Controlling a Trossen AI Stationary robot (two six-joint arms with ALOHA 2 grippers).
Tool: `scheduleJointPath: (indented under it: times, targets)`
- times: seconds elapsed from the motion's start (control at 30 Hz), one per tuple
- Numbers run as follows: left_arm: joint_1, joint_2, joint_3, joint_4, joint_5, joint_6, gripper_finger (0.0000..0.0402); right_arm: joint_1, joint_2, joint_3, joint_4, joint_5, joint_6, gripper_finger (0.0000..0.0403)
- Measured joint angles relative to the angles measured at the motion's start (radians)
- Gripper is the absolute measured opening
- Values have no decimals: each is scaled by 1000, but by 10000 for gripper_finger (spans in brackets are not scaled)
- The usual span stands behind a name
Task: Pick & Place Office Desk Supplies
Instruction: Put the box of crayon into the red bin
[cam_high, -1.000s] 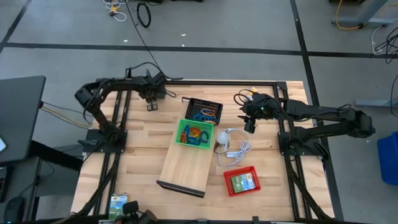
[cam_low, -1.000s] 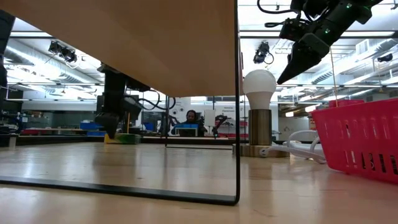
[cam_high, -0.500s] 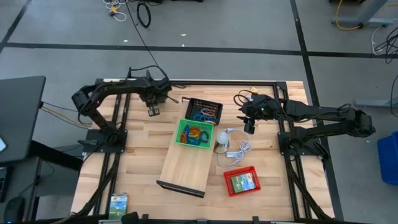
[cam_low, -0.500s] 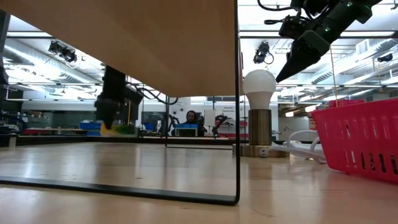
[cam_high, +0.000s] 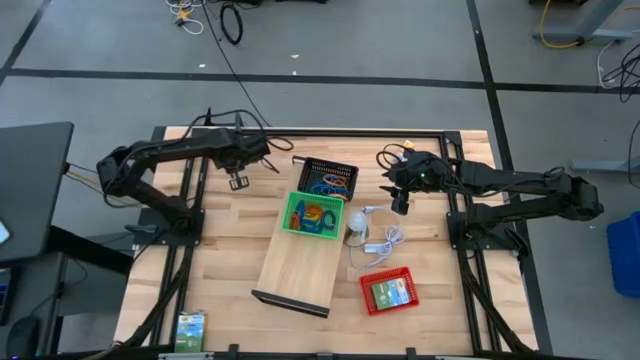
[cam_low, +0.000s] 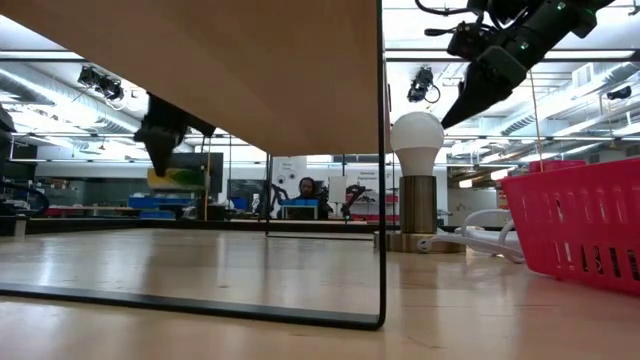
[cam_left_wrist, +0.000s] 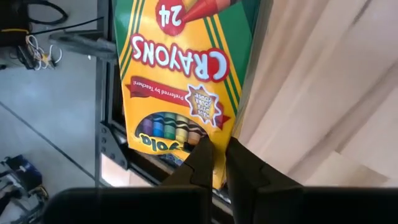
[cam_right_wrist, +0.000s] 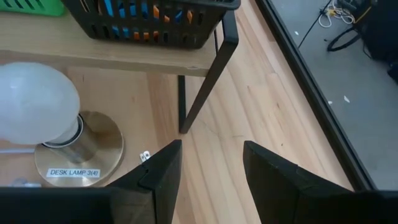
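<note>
Left gripper (cam_left_wrist: 214, 155) is pinching crayon box (cam_left_wrist: 180, 74) clear of table for transfer (right gripper (cam_right_wrist: 208, 165) is waiting, jaws apart)

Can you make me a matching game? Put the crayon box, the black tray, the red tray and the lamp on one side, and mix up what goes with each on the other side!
Things:
1. crayon box
2. black tray
3. red tray
4. desk lamp

Clues:
A. holds a green card box
B. pinched in the left gripper, up off the table
C. white bulb, gold base
D. blue and orange bits inside, sits on the wooden board

Pairs: 1-B, 2-D, 3-A, 4-C

The right gripper hangs open near the lamp.
</note>
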Motion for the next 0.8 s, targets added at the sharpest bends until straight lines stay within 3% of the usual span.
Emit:
scheduleJointPath:
  times: [0.33,0.8]
  targets:
    - [-110,-66,173,-147,-28,-74,23,0,0,0,11,0,0,181]
    - [-345,-39,480,-291,-31,-145,23,6,0,0,59,34,-26,181]
